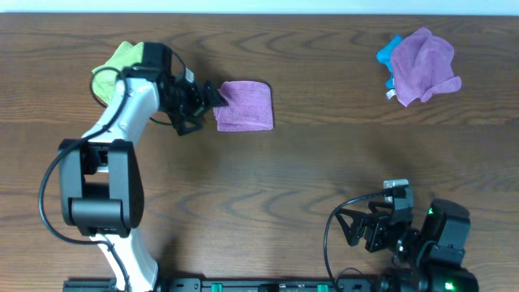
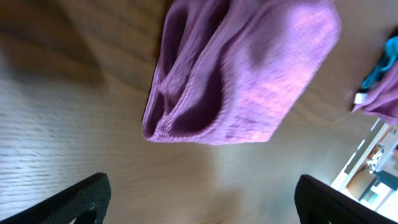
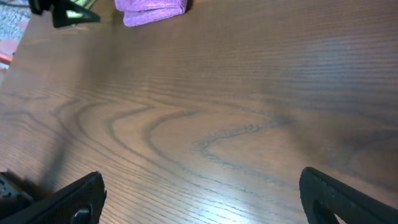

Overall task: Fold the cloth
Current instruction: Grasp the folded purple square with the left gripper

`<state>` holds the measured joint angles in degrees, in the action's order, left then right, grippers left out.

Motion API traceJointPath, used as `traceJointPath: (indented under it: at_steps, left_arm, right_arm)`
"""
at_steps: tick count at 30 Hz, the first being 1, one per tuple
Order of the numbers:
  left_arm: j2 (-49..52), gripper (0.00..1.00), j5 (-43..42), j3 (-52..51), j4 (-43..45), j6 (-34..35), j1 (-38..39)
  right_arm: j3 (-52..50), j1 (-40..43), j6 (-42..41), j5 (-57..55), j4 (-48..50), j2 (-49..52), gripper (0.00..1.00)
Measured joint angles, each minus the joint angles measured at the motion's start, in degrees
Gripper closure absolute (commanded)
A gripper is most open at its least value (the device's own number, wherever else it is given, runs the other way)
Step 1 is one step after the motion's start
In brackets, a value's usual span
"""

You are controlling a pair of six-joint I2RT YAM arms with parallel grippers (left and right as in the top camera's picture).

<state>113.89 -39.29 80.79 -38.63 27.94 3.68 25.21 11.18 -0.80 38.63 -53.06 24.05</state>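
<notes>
The lilac cloth (image 1: 245,105) lies folded into a small thick rectangle on the wooden table (image 1: 308,162), left of centre at the back. In the left wrist view the cloth (image 2: 249,74) shows its stacked layers and looped fold edges towards me. My left gripper (image 1: 209,105) is just off the cloth's left edge. It is open, and only bare table shows between its fingers (image 2: 81,200), short of the cloth. My right gripper (image 1: 347,227) hovers open over bare wood near the front right, far from the cloth (image 3: 152,11).
A light-green cloth (image 1: 113,69) lies behind the left arm at the back left. A bunched purple cloth (image 1: 422,65) with a blue one (image 1: 389,50) sits at the back right, also showing as a purple cloth (image 2: 379,102) at the left wrist view's right edge.
</notes>
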Motion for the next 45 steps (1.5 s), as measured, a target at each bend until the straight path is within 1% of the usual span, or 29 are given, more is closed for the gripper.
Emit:
traceJointPath:
  at_steps: [6, 11, 19, 23, 26, 27, 30, 33, 35, 37, 39, 40, 42, 45]
  left_arm:
    - [0.0, 0.05, -0.9, -8.2, 12.0, 6.5, 1.9]
    - [0.0, 0.05, -0.8, -10.6, 17.9, 10.3, 2.9]
    - [0.0, 0.05, 2.9, -11.1, 20.1, 14.4, 5.7]
    - [-0.4, 0.05, 6.8, -11.1, 20.6, 15.8, 7.1]
    - [-0.7, 0.0, 10.2, -11.1, 21.6, 16.0, 8.2]
    - [-0.8, 0.06, 11.3, -11.1, 22.1, 16.2, 8.5]
    - [-0.9, 0.13, 14.6, -11.1, 23.1, 16.6, 9.3]
    - [-0.7, 0.25, 17.1, -11.1, 25.2, 17.0, 10.0]
    - [0.1, 0.3, 17.8, -11.1, 26.8, 17.0, 10.5]
    - [0.9, 0.43, 17.9, -11.1, 28.6, 17.2, 11.0]
    - [1.9, 0.69, 17.7, -11.1, 30.6, 17.0, 11.7]
    - [2.5, 0.87, 17.8, -11.1, 31.6, 17.1, 11.9]
    - [3.8, 0.93, 17.3, -11.1, 33.5, 17.0, 12.2]
    - [4.5, 0.94, 16.4, -11.1, 34.9, 16.8, 12.2]
  right_arm:
    - [0.0, 0.0, -3.2, 0.0, 0.0, 0.0, 0.01]
    - [0.0, 0.0, -4.0, 0.0, 0.0, 0.0, 0.01]
    - [0.0, 0.0, -4.2, 0.0, 0.0, 0.0, 0.01]
    - [0.0, 0.0, -4.2, 0.0, 0.0, 0.0, 0.01]
    - [0.0, 0.0, -4.3, 0.0, 0.0, 0.0, 0.01]
    - [0.0, 0.0, -4.3, 0.0, 0.0, 0.0, 0.01]
    - [0.0, 0.0, -4.3, 0.0, 0.0, 0.0, 0.01]
    - [0.0, 0.0, -4.3, 0.0, 0.0, 0.0, 0.01]
    - [0.0, 0.0, -4.3, 0.0, 0.0, 0.0, 0.01]
    - [0.0, 0.0, -4.3, 0.0, 0.0, 0.0, 0.01]
    - [0.0, 0.0, -4.3, 0.0, 0.0, 0.0, 0.01]
    - [0.0, 0.0, -4.3, 0.0, 0.0, 0.0, 0.01]
    - [0.0, 0.1, -4.3, 0.0, 0.0, 0.0, 0.01]
    - [0.0, 0.1, -4.3, 0.0, 0.0, 0.0, 0.01]
